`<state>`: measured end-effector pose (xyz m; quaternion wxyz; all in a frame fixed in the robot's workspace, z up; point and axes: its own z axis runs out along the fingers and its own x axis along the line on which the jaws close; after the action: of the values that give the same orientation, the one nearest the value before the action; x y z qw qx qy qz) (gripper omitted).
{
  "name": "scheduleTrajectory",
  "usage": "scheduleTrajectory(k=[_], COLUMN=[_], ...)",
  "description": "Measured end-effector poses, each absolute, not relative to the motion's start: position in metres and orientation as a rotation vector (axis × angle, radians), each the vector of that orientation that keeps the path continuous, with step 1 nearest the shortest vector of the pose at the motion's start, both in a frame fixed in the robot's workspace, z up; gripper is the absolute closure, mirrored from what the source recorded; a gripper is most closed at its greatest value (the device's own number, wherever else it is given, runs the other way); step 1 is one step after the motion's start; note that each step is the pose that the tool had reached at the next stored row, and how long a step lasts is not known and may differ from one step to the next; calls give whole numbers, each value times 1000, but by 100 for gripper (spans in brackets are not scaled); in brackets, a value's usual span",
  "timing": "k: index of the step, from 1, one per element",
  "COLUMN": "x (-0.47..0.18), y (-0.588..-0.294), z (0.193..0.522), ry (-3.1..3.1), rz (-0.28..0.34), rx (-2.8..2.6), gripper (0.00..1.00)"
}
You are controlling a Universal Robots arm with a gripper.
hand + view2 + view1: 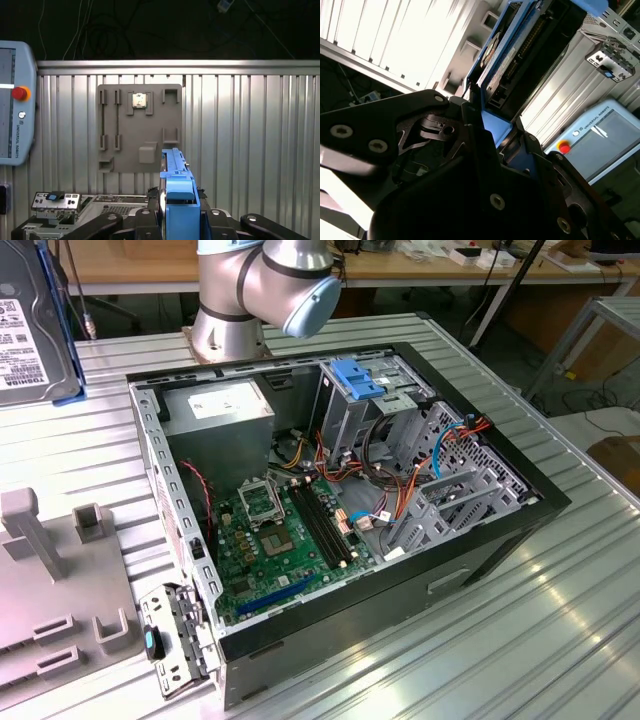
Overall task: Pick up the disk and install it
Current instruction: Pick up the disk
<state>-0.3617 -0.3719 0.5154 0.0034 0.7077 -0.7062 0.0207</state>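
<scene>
Grey metal disk (pixel 28 325) with blue carrier rails hung in the air at the exterior view's left edge, clear of the ribbed aluminium table (pixel 520 640) and well apart from the open computer case (pixel 420 585).

In the first wrist view the gripper (pixel 180 222) was clamped on the disk, which showed edge-on: blue rail upright, black jaws pressed against both sides. The second wrist view showed the same hold from another angle, with the disk (pixel 510 60) sticking out past the gripper (pixel 492 127) and its connector side visible. Grip looked firm, no gap seen.

Progress, as a judgement: the pick-up part looked done, since the disk was lifted and nothing else supported it. Install was not done. The drive cage (pixel 358 380) with the blue plastic top sat inside the case near the arm's base, and the disk was nowhere near it. Whether a bay in that cage was free could not be told from the exterior view. The motherboard (pixel 270 540) lay exposed in the case floor, untouched.

Other stuff: a grey fixture plate (pixel 140 130) lay flat on the table below the held disk in the first wrist view, and a teach pendant (pixel 15 125) with a red button sat off to the side.
</scene>
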Motion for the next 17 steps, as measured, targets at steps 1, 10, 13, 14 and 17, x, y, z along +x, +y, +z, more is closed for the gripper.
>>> scheduleTrajectory(k=[1,10,13,14,17], x=[-360,-350,-346,-344,-341], y=[-372,-372,-372,-372,-372], z=[515,515,515,515,515], ry=[-2214,-2214,-2214,-2214,-2214], rz=[65,65,65,65,65], rx=[2218,2219,2219,2219,2219], gripper=[63,63,63,63,63])
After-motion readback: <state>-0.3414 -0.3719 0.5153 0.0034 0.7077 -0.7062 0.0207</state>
